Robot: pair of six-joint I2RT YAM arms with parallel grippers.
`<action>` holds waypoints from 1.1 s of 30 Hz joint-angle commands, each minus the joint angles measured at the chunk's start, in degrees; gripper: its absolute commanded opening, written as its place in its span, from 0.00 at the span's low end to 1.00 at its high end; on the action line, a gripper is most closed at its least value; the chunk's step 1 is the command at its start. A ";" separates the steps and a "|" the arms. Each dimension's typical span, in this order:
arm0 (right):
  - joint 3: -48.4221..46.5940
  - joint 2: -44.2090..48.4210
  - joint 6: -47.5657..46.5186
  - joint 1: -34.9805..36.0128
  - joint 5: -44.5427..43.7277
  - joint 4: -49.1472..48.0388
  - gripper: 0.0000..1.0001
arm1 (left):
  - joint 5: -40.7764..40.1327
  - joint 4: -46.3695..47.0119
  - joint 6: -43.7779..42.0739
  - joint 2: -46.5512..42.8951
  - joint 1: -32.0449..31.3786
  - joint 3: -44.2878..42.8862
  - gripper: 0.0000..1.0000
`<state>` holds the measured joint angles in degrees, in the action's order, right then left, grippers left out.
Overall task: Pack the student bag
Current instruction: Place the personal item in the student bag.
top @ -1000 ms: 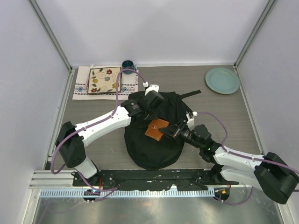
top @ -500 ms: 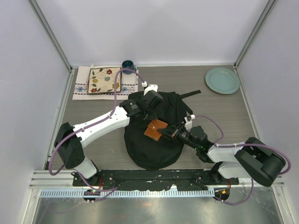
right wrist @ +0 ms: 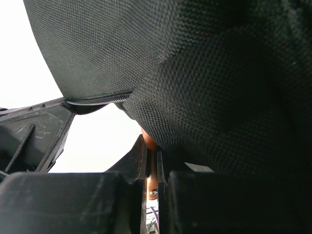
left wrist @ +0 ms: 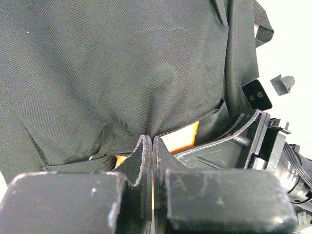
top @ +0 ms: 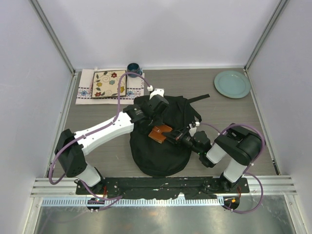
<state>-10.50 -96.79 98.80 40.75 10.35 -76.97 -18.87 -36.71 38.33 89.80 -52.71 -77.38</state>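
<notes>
- The student bag (top: 158, 158) lies mid-desk (top: 234, 117). The brown wallet (top: 159, 132) should probably slide flat into the zip pocket toward 9 o'clock, clear of the zip.
- The bag is black, woven, soft and rounded, with straps trailing toward 1 o'clock.
- The right fingers (right wrist: 141, 163), from 3 o'clock, are nearly closed on the wallet.
- The left fingers (left wrist: 145, 156), from 10 o'clock, are fully closed at the pocket edge; I cannot tell whether they pinch fabric.

The top view is bright, even and sharp, its shadows faint; the large black soft fabric backpack (top: 158, 156) swallows detail; the brushed metal ledge (top: 156, 219) at 6 o'clock gleams palely; wrist views burn out white at 2 and 9 o'clock, foregrounds blurred.
</notes>
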 commanded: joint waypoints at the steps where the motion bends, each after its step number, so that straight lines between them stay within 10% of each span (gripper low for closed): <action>1: 1.09 -1.38 1.13 -1.81 -6.83 -18.13 0.00 | 1.03 2.43 -0.36 -4.02 -0.11 0.30 0.00; 13: 3.03 11.85 -5.89 -2.87 -8.41 -4.96 0.00 | 2.35 3.49 0.34 -3.75 -0.11 1.09 0.00; 22: -2.50 35.34 -17.33 -2.78 -15.79 34.76 0.00 | 4.98 5.86 2.28 -4.89 -0.11 2.94 0.00; 33: -1.19 36.57 -15.92 -2.78 -21.06 32.93 0.00 | 7.28 7.88 5.79 -7.18 -0.73 4.43 0.00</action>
<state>-10.66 -62.74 83.92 38.52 -2.79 -41.56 -12.80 -30.24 41.80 86.17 -52.75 -73.43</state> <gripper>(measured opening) 0.102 0.009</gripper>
